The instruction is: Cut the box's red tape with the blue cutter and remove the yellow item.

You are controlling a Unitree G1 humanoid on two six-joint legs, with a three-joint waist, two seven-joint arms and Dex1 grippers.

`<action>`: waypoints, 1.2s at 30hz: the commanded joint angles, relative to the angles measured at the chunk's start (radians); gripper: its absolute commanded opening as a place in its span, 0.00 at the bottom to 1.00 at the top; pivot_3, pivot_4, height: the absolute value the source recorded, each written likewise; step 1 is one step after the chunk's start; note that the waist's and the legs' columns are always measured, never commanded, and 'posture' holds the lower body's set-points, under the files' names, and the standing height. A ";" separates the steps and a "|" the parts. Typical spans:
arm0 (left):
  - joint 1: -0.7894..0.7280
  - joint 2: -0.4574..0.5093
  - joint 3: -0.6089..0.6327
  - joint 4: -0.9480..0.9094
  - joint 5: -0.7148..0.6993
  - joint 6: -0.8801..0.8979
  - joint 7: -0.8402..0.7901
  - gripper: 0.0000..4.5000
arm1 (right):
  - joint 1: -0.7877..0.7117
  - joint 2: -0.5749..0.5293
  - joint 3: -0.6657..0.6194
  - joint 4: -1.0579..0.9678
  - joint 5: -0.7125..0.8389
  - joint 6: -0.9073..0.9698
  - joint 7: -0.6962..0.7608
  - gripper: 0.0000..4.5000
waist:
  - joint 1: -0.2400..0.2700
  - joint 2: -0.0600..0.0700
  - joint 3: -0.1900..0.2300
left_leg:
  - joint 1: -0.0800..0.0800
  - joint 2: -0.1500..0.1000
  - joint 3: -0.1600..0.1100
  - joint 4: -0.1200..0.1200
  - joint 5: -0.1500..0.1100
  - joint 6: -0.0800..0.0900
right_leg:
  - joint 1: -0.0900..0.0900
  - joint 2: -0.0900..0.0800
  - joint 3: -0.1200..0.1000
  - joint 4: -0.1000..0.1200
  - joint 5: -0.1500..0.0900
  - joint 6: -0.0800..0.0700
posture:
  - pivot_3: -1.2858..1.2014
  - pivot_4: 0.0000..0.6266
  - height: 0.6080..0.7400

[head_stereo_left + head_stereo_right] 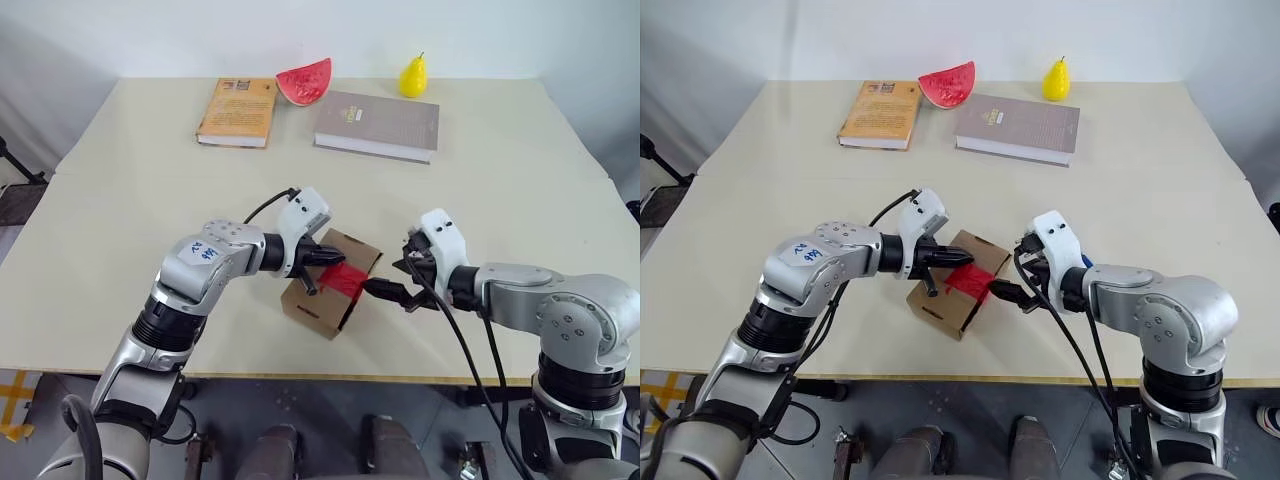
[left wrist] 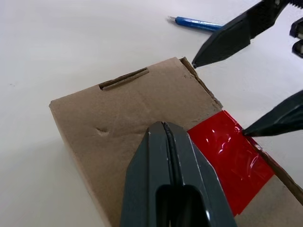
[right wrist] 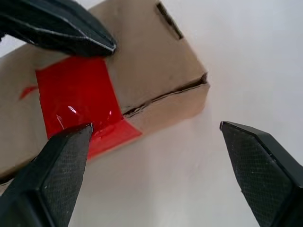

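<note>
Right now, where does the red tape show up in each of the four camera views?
Left eye view: red tape on the box, between the two grippers.
Right eye view: tape near the centre, on the box.
Left wrist view: tape right of the shut left gripper.
Right wrist view: tape in the left half.
Shared landmark: the box under the tape.

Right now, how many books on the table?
2. The orange book lies at the far edge of the table, left of the watermelon slice. The grey book lies right of that slice, in front of the pear. None look hidden.
</note>
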 commanded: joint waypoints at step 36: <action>0.035 -0.023 -0.007 -0.050 0.002 0.018 0.026 0.00 | -0.022 -0.118 0.223 0.110 -0.168 -0.147 0.022 0.99 | 0.003 -0.005 -0.003 | 0.005 0.000 0.000 0.000 0.002 0.000 | 0.006 0.000 0.001 -0.004 0.000 0.000 | 0.52 0.24 1.00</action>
